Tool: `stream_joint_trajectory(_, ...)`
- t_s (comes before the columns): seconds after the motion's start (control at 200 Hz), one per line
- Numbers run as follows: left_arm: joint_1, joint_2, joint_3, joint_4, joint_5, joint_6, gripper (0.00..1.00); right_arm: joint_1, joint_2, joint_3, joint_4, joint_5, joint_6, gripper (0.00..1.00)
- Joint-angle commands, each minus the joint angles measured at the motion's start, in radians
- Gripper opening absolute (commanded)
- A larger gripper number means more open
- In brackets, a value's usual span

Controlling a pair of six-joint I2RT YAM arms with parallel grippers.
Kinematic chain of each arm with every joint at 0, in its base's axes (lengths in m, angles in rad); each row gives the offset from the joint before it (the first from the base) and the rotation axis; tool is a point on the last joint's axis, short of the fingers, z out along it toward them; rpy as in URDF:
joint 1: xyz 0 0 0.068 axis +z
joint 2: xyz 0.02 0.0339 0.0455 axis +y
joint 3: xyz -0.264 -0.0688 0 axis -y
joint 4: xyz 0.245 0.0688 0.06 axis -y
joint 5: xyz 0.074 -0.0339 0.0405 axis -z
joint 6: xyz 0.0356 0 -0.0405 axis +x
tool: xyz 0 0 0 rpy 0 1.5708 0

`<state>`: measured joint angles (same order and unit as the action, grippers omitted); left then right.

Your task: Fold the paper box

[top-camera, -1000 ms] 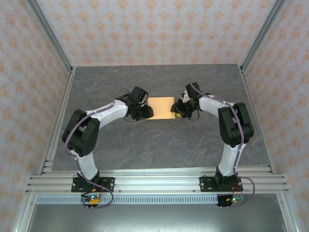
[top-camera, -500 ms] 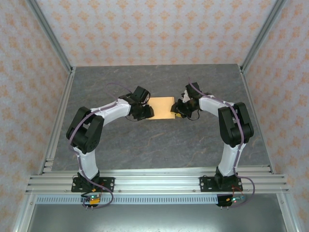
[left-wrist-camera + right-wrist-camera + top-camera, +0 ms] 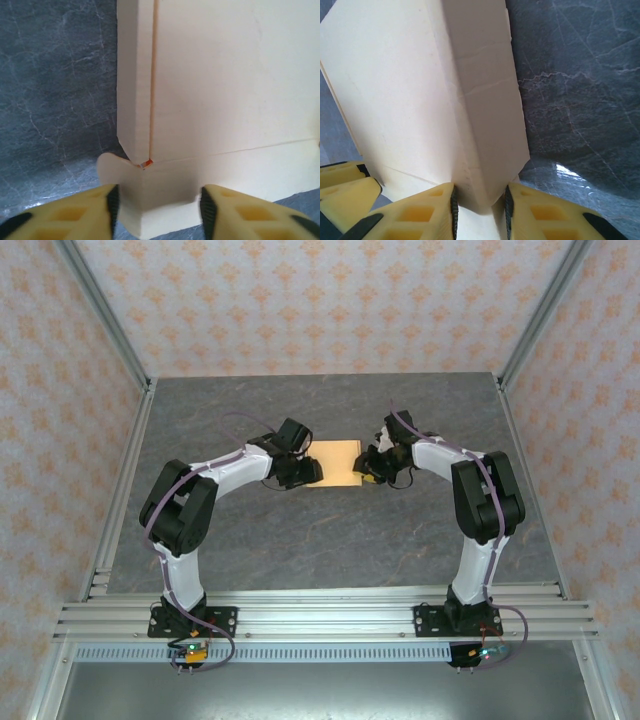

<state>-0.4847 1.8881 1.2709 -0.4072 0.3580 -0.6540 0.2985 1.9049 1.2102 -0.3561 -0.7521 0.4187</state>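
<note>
Worktop: from the overhead camera I see a dark grey, marble-veined worktop (image 3: pixel 330 540), walled on three sides by pale panels (image 3: pixel 330 300) printed with small orange motifs.
Paper box: the light tan paper box (image 3: pixel 335 460) lies flat near the middle of the worktop, between the two arms.
Left arm: the left arm (image 3: pixel 220 470) reaches in from the left, and its tip meets the box's left end at the near corner.
Left jaws: in my left wrist view the yellow fingers (image 3: pixel 75 212) stand moderately apart over a corner of the box (image 3: pixel 225 75). The card spreads past both fingers, so I read the left jaws as parted above it, not pinching it.
Box, left end: a narrow flap (image 3: pixel 134 75) lies folded along the edge beside a straight crease. A rounded tab (image 3: pixel 107 170) shows just beyond the left finger, with the worktop (image 3: pixel 55 75) beside it.
Right arm: the right arm (image 3: pixel 470 480) bends in from the right to the box's right end.
Right jaws: in my right wrist view the yellow fingers (image 3: pixel 415 215) stand close together. The end of a raised side panel (image 3: pixel 485 100) sits between them and touches both, so the right jaws are narrow and hold the box (image 3: pixel 395 90) by that panel.
Box, right end: the side panel tilts up from the broad face and has faint creases across it. The worktop (image 3: pixel 570 75) lies to its right.
</note>
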Motion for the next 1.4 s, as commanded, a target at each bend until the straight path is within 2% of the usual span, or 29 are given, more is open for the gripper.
stream_joint_trajectory(0.0, -0.004, -0.033, -0.006, 0.001, -0.034, 0.018, 0.53, 0.006, 0.024, 0.005, -0.005, 0.015, -0.005, 0.3)
stream_joint_trajectory(0.07, -0.004, -0.032, -0.022, 0.025, -0.029, 0.02, 0.52, 0.006, 0.026, 0.005, -0.001, 0.011, -0.001, 0.3)
stream_joint_trajectory(0.26, -0.005, -0.009, -0.027, 0.108, 0.033, -0.018, 0.37, 0.007, 0.029, 0.003, 0.017, -0.013, 0.012, 0.3)
stream_joint_trajectory(0.39, -0.004, -0.015, -0.022, 0.118, 0.034, -0.017, 0.32, 0.006, 0.03, -0.001, 0.018, -0.013, 0.012, 0.3)
stream_joint_trajectory(0.786, -0.003, 0.006, -0.008, 0.034, -0.075, 0.075, 0.32, 0.007, 0.011, -0.041, 0.096, 0.024, -0.015, 0.29)
stream_joint_trajectory(0.896, -0.003, 0.003, -0.014, 0.04, -0.099, 0.09, 0.33, 0.006, -0.013, -0.066, 0.152, 0.02, -0.019, 0.24)
stream_joint_trajectory(1.066, -0.004, 0.013, -0.013, 0.043, -0.133, 0.114, 0.34, 0.005, -0.007, -0.076, 0.179, 0.031, -0.048, 0.23)
stream_joint_trajectory(1.171, -0.004, 0.015, -0.01, 0.041, -0.143, 0.149, 0.35, 0.004, -0.014, -0.086, 0.178, 0.064, -0.065, 0.25)
stream_joint_trajectory(1.286, -0.004, 0.015, 0.001, 0.023, -0.162, 0.168, 0.36, 0.005, -0.032, -0.077, 0.137, 0.101, -0.086, 0.37)
stream_joint_trajectory(1.396, -0.004, 0.015, 0.016, 0.005, -0.166, 0.174, 0.36, 0.005, -0.06, -0.074, 0.103, 0.12, -0.101, 0.4)
